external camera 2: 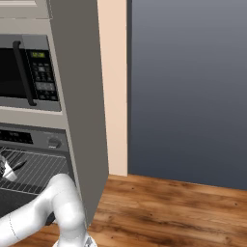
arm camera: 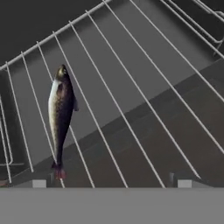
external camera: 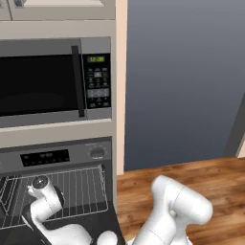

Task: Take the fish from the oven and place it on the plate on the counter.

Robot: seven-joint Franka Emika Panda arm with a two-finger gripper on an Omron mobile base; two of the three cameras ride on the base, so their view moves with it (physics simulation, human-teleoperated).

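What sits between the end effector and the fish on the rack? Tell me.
Nothing but bare wire rack. In the hand view the fish lies on the wires to the left, just past the open end effector, with no object in the way.

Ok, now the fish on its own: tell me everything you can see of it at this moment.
In the hand view the fish is slim and dark grey-brown with a paler sheen along one flank, a small side fin and a reddish tail tip. It lies flat and whole on the wire rack of the open oven, stretched along the wires, head away from the camera, tail towards it. Only the rack touches it; nothing grips it.
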